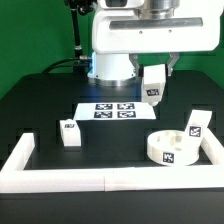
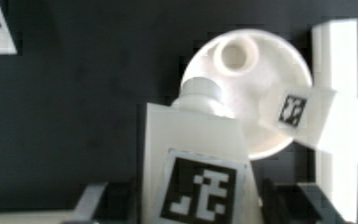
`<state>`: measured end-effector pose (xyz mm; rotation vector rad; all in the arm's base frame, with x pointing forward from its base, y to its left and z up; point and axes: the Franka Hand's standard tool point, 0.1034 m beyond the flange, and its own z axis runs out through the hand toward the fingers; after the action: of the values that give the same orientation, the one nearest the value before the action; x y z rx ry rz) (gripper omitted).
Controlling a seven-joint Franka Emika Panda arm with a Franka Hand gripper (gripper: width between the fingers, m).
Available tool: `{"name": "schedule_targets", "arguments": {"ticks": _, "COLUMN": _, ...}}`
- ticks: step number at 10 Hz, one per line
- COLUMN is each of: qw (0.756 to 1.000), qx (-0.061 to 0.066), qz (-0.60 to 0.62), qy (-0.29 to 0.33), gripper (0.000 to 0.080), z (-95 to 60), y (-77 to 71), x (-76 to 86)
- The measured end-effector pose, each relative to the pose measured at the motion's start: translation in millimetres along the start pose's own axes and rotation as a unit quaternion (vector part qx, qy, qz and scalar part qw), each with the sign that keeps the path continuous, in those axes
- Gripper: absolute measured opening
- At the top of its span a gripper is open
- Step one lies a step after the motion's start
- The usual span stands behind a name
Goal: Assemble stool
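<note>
One of three: holds a leg block (image 1: 153, 88) clamped in the tool (image 1: 155, 76), aloft over the table (image 1: 40, 95), near but apart from the round seat (image 1: 165, 150). Could miss the socket if lowered tilted; might jam or slip loose.

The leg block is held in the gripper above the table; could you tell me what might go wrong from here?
1. The leg block looks slightly tilted in the gripper, so it may meet the seat askew.
2. On the way down it could knock the second leg standing at the seat's edge.
3. The seat lies close to the border wall, which leaves the gripper little room.
</note>
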<state>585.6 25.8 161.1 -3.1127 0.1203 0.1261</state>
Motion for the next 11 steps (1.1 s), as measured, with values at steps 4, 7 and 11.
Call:
{"name": "schedule_targets", "arguments": {"ticks": 4, "qw": 0.987, "qx": -0.043, "qz": -0.045, "qy": 0.150, "gripper": 0.0321, "z": -0.2, "y": -8.7, "x": 13.8}}
{"name": "schedule_targets", "arguments": {"ticks": 7, "qw": 0.952, "qx": -0.053, "qz": -0.108, "qy": 0.280, "gripper": 0.0321, "z": 16.9, "y": -20.9, "x": 13.4}}
{"name": "schedule_targets", "arguments": {"ticks": 11, "qw": 0.932, "qx": -0.048, "qz": -0.116, "qy": 0.341, "gripper": 0.0321, "z": 25.6, "y": -21.4, "x": 10.1}}
